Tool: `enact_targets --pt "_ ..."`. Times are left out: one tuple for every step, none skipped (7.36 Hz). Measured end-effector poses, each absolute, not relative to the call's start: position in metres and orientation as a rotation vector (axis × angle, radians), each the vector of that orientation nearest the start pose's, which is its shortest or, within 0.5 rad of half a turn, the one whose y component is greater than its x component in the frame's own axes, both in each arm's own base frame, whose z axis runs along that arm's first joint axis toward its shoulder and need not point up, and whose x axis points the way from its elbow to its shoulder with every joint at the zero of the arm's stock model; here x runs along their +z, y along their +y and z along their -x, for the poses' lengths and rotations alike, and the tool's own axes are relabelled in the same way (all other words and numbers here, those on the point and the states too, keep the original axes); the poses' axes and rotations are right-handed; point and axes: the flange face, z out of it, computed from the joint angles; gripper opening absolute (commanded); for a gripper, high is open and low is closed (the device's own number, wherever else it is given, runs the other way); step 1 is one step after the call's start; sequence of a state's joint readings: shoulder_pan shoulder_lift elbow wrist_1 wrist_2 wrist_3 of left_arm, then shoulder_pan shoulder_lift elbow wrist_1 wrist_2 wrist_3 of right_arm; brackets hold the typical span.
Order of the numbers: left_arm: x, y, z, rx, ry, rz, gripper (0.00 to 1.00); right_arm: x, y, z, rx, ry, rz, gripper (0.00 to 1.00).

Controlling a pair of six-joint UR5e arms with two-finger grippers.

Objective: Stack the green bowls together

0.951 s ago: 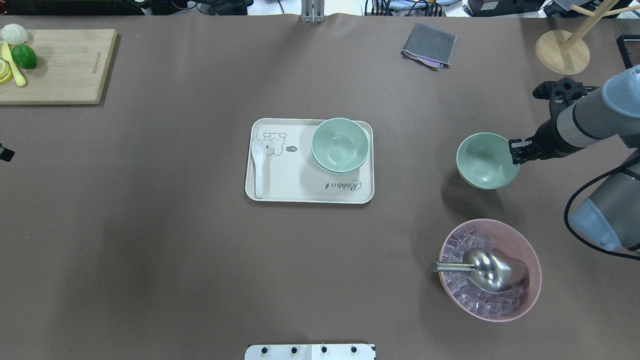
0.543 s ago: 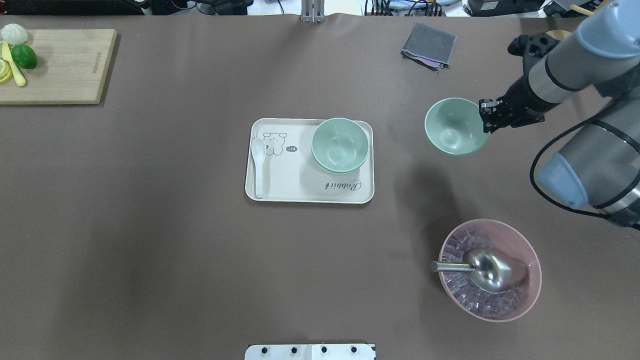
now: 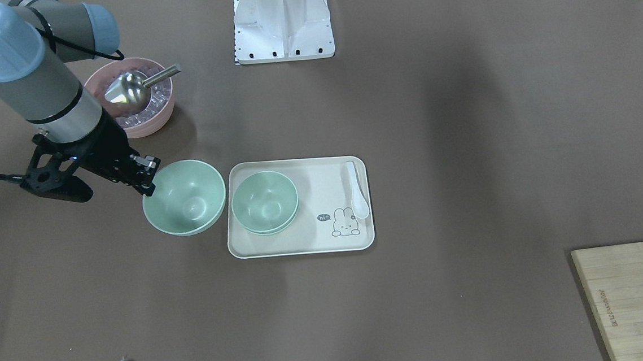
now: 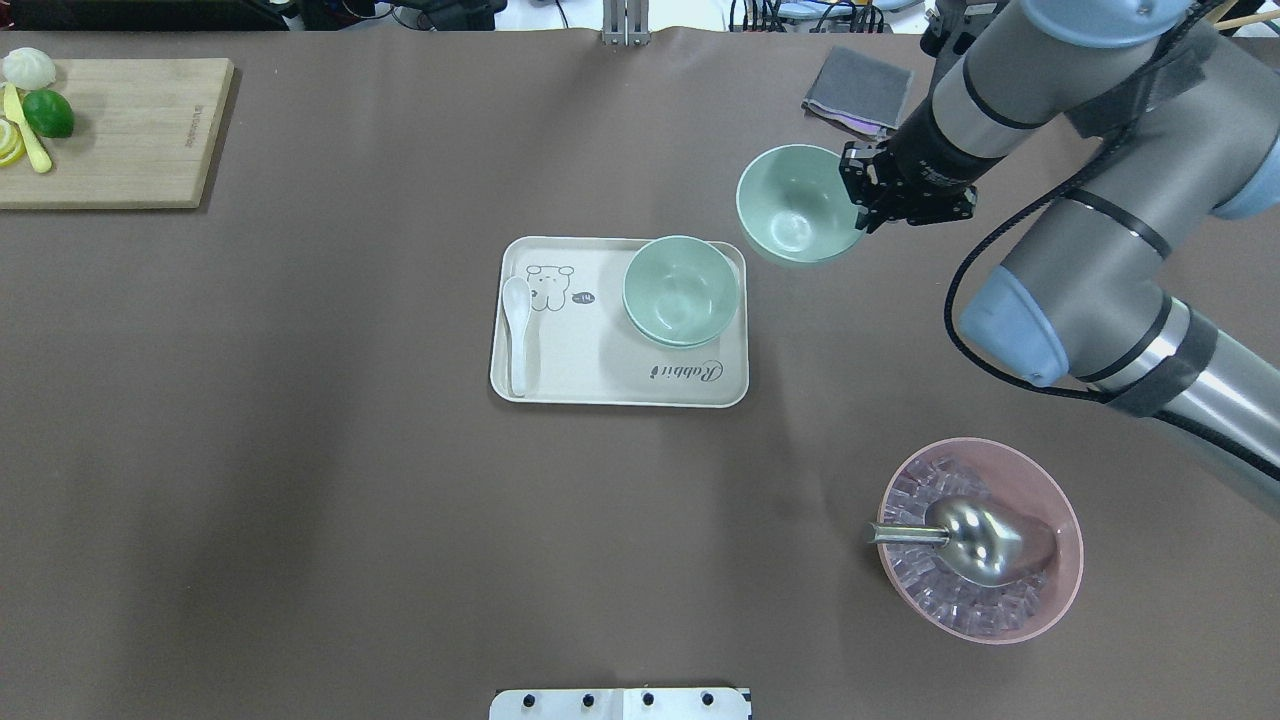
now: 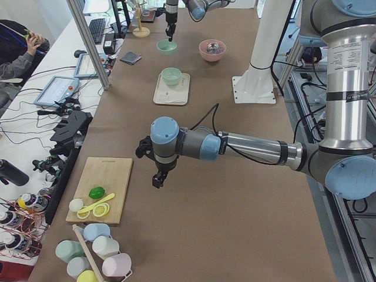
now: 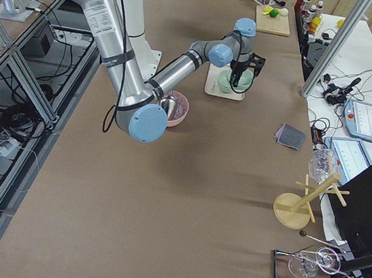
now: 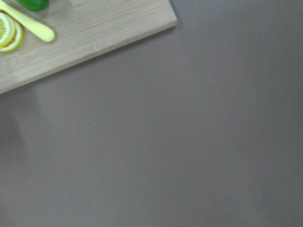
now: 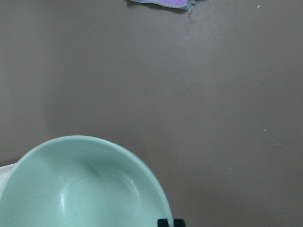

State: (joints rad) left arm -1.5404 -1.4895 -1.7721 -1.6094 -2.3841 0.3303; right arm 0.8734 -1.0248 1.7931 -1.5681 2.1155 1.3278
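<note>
Progress: two green bowls (image 4: 680, 290) sit at the upper right of the tray (image 4: 570, 375). A doubled rim shows along their lower edge, so I judge them already nested. The third green bowl (image 4: 797, 203) is off the table (image 4: 300, 450), upright, just above and right of the tray's upper-right corner in the overhead view. The right end effector (image 4: 864, 197) is clamped on this bowl's right rim.

Left to do: carry it over the pair, lower it in, let go.

The left end effector (image 5: 157, 179) appears only in the left side view, near the cutting board (image 5: 106, 188); whether it is parted or closed cannot be told.

Writing: "Rabbit" in script along the tray's lower edge, upside down from overhead; a "hi~" bubble beside the cartoon animal. The cutting board's engraved mark is too small to read.
</note>
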Motion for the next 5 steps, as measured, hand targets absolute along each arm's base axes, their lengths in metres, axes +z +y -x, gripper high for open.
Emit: enact_targets --pt "0.599 -0.464 0.054 0.415 0.783 -0.271 0.99 0.23 -0.534 0.374 0.429 -0.91 0.052 0.0" --pt "0.603 -0.464 0.057 0.418 0.783 -0.27 0.99 0.22 -0.527 0.402 0.471 -0.901 0.057 0.0" --pt "0.604 -0.463 0.058 0.419 0.784 -0.269 0.99 0.216 -0.517 0.424 0.495 -0.892 0.063 0.0" --pt "0.605 -0.462 0.058 0.418 0.784 -0.268 0.99 0.216 -0.506 0.443 0.513 -0.883 0.06 0.0" --pt "0.606 -0.462 0.058 0.416 0.785 -0.266 0.99 0.218 -0.499 0.46 0.526 -0.883 0.053 0.0"
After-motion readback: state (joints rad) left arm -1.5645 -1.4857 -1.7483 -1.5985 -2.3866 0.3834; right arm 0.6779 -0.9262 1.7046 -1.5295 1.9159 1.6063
